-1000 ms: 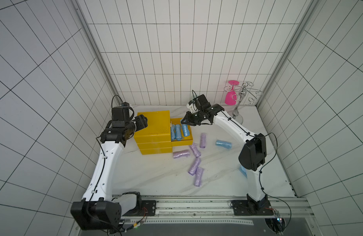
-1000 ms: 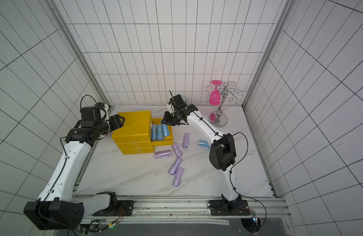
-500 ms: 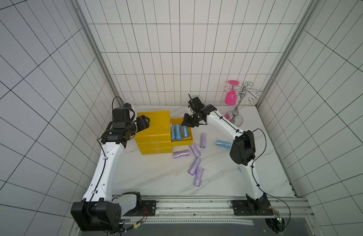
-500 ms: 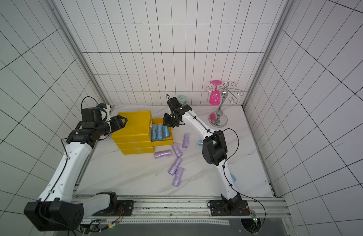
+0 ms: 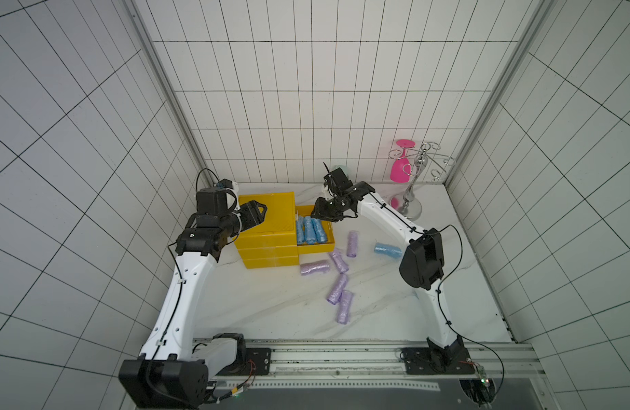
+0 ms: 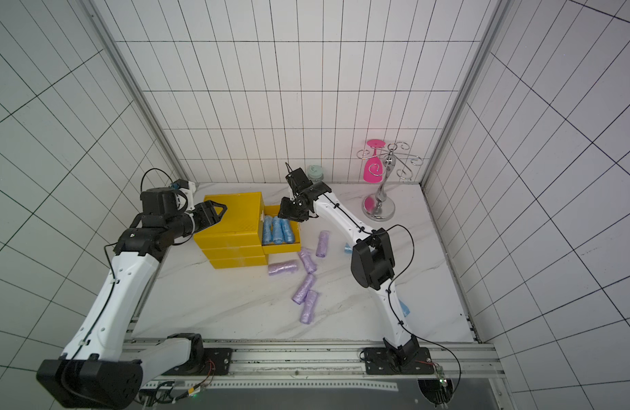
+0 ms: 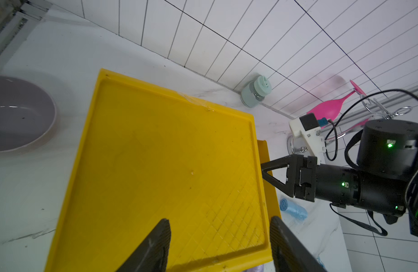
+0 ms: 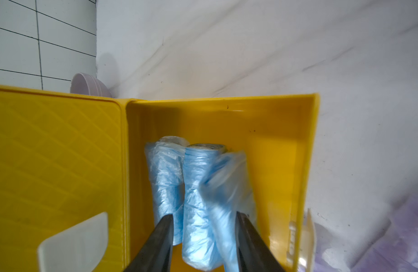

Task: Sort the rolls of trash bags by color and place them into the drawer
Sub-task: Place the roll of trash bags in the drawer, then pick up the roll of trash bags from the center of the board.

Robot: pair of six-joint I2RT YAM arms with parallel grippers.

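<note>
Jaws apart on both arms: right over open drawer (image 5: 315,247) with three blue rolls (image 5: 308,230) inside; left, empty, over cabinet top (image 5: 278,222).

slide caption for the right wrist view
Right gripper open over three light blue trash bag rolls in the yellow drawer.

Robot lab cell styled as a kitchen
White tiled walls (image 5: 306,88) box a marble-look tabletop (image 5: 271,305); arm bases (image 5: 436,358) sit on an aluminium rail (image 5: 342,355).

Both arms reach forward, left pincer (image 7: 218,220) and right pincer (image 8: 204,215) with jaws apart.
</note>
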